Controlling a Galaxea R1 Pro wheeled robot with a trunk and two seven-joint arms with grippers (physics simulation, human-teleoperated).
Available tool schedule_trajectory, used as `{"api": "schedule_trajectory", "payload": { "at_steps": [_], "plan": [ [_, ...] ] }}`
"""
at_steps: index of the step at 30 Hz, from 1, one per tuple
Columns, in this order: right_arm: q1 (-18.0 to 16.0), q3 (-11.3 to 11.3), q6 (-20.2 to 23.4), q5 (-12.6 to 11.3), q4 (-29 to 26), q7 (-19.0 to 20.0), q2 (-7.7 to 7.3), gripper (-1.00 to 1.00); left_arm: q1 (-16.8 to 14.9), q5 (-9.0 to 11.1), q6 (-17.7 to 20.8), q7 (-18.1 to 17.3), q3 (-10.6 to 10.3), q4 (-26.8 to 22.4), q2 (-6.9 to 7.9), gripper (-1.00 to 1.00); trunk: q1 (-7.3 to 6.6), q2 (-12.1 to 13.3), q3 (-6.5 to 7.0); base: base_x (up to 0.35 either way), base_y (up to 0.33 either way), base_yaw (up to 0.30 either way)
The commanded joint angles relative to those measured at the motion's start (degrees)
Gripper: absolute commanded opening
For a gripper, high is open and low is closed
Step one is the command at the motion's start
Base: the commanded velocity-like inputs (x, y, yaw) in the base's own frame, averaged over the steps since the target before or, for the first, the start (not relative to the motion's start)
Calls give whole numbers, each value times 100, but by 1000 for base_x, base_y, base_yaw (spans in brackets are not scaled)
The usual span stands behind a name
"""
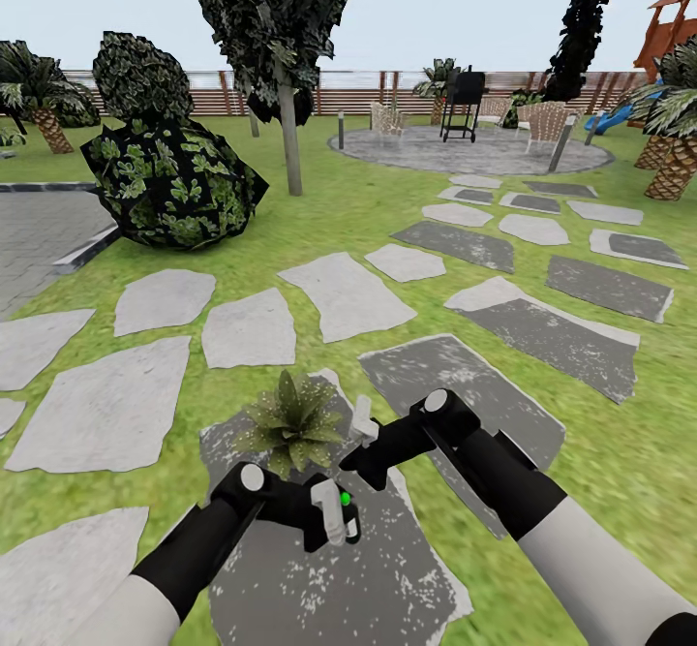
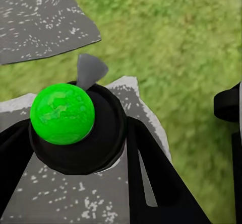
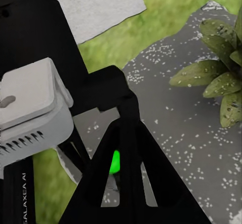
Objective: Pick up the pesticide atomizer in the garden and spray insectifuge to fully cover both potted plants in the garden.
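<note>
left hand (image 1: pixel 334 520) gripping pesticide atomizer (image 2: pixel 62 114), potted plant (image 1: pixel 293 421) close ahead — open lawn (image 1: pixel 329 210) beyond

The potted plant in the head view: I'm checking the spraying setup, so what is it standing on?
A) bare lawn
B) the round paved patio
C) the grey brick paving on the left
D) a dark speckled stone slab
D: the potted plant stands on the dark speckled stone slab, just ahead of the left gripper.
</note>
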Motion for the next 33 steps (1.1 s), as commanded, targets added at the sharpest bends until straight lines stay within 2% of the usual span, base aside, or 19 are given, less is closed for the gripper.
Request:
{"api": "schedule_trajectory", "payload": {
  "at_steps": [1,15,19,26,28,29,30,31,33],
  "plan": [
    [-5,5,40,28,-10,25,-2,-100,-5,-2,59,-19,-4,-7,6,-100,-1,-2,-5,0,0,0],
    [-4,5,40,34,-10,25,-2,-100,-69,22,62,-58,22,3,8,-100,-1,-2,-5,0,0,0],
    [-4,5,40,35,-10,25,-2,-100,-70,24,62,-459,43,21,8,-100,-1,-2,-5,0,0,0],
    [-4,5,40,35,-10,24,-2,-100,-72,28,62,-549,56,-1,8,-100,-1,-2,-5,0,0,0],
    [-4,5,40,35,-10,23,-2,-100,-86,31,62,-585,217,-2,8,-100,-1,-2,-5,0,0,0],
    [-5,5,40,35,-10,24,-2,-100,-93,30,62,-806,448,1,8,-100,-1,-2,-5,0,0,0],
    [-5,5,40,35,-10,23,-2,-100,-94,28,62,-939,568,4,8,-100,-1,-2,-5,0,0,0],
    [-5,5,40,35,-10,24,-2,-100,-96,26,62,-1100,777,20,8,-100,-1,-2,-5,0,0,0],
    [-5,5,40,35,-10,24,-2,-100,-96,24,62,-1175,900,29,8,-100,-1,-2,-5,0,0,0]
  ]
}}
